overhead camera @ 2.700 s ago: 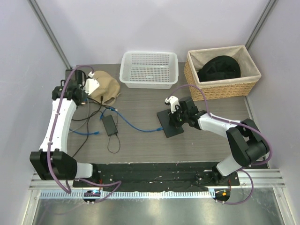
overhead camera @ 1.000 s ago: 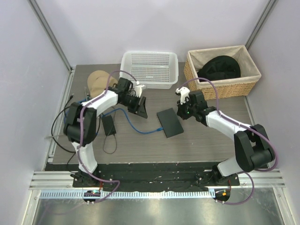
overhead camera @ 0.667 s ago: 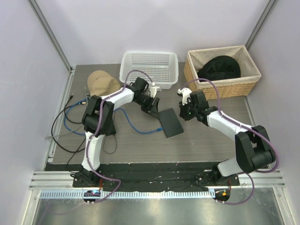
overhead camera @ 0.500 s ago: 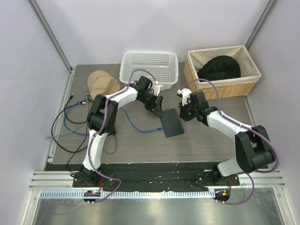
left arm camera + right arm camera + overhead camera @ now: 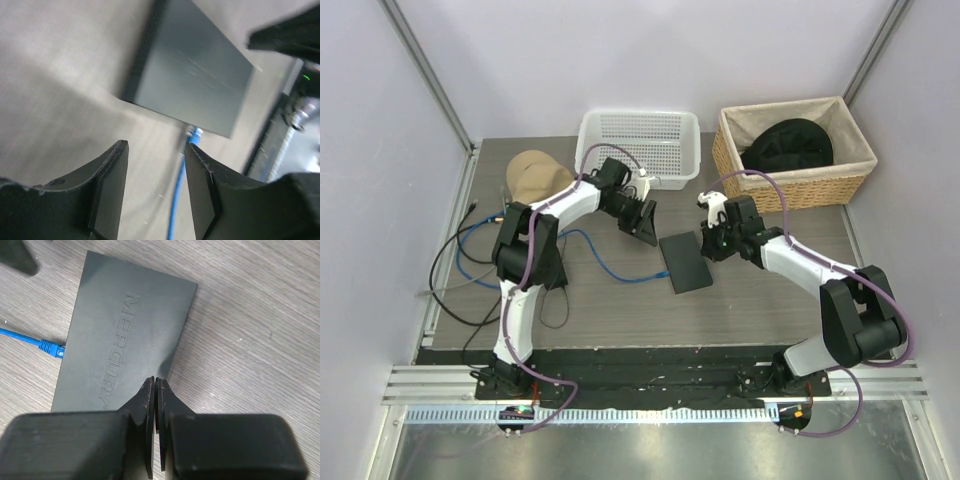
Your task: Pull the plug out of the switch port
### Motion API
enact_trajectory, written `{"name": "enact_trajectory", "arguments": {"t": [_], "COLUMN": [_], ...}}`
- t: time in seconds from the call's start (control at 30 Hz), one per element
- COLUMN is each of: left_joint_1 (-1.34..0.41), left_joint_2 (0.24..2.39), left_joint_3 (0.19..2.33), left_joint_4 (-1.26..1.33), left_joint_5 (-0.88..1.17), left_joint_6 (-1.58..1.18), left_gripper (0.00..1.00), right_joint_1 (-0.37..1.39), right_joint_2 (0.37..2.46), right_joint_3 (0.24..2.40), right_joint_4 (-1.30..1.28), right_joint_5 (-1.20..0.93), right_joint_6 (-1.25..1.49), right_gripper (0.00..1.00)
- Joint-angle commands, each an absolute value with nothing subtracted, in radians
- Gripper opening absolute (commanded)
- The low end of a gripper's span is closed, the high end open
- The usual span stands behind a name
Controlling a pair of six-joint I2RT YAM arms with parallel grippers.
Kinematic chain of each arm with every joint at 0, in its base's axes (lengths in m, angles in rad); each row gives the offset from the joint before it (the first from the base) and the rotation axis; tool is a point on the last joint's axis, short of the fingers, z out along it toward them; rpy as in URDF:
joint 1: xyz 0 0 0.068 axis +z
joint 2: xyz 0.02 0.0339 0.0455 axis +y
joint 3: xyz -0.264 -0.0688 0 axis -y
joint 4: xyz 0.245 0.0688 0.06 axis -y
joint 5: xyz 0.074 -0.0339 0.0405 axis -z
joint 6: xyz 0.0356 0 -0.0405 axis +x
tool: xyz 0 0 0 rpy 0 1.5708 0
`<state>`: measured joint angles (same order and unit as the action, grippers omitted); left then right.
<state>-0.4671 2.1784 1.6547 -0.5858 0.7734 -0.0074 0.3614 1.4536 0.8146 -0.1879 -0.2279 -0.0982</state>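
The switch [image 5: 685,262] is a flat black box lying mid-table, seen close in the right wrist view [image 5: 125,335] and blurred in the left wrist view [image 5: 195,75]. A blue cable [image 5: 610,268] ends in a plug [image 5: 52,348] that sits in the port on the switch's left edge; the left wrist view also shows this plug [image 5: 194,134]. My left gripper [image 5: 645,222] hovers just up-left of the switch, open and empty [image 5: 156,150], with the plug ahead of its right finger [image 5: 202,185]. My right gripper [image 5: 710,240] is shut, its tips [image 5: 155,382] at the switch's right edge.
A white plastic basket [image 5: 638,148] stands at the back, a wicker basket [image 5: 792,185] holding dark cloth at back right. A tan cap [image 5: 532,175] lies at back left. Loose black and blue cords [image 5: 460,270] trail along the left side behind the left arm.
The left arm has swung from the far left across to the switch, then backed off slightly up-left. The right gripper has shifted slightly to the right, by the switch's right edge.
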Motion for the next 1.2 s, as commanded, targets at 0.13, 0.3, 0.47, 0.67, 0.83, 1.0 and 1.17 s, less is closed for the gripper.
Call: {"name": "enact_trajectory", "arguments": {"t": [0.13,0.3,0.47,0.67,0.83,1.0,1.17], "left_joint_1": [-0.486,-0.509,-0.512,-0.532,-0.552,-0.569,-0.583], "left_joint_2": [2.19,2.226,2.261,2.296,2.309,2.321,2.341], "left_joint_3": [1.621,1.611,1.626,1.641,1.641,1.643,1.651], "left_joint_4": [-0.661,-0.657,-0.676,-0.719,-0.738,-0.741,-0.738], "left_joint_5": [0.986,0.962,0.972,0.98,0.989,0.971,0.934], "left_joint_6": [0.04,0.037,0.054,0.095,0.12,0.121,0.107], "left_gripper": [0.5,0.49,0.49,0.48,0.48,0.48,0.47], "right_joint_1": [0.357,0.357,0.359,0.359,0.359,0.36,0.364], "right_joint_2": [1.471,1.477,1.482,1.499,1.509,1.531,1.536], "right_joint_3": [0.819,0.802,0.785,0.773,0.775,0.779,0.778], "right_joint_4": [-0.161,-0.163,-0.156,-0.155,-0.15,-0.146,-0.137], "right_joint_5": [-0.285,-0.365,-0.368,-0.356,-0.35,-0.35,-0.348], "right_joint_6": [-0.071,-0.061,-0.074,-0.069,-0.067,-0.066,-0.066], "right_gripper": [0.06,0.02,0.01,0.01,0.01,0.01,0.01]}}
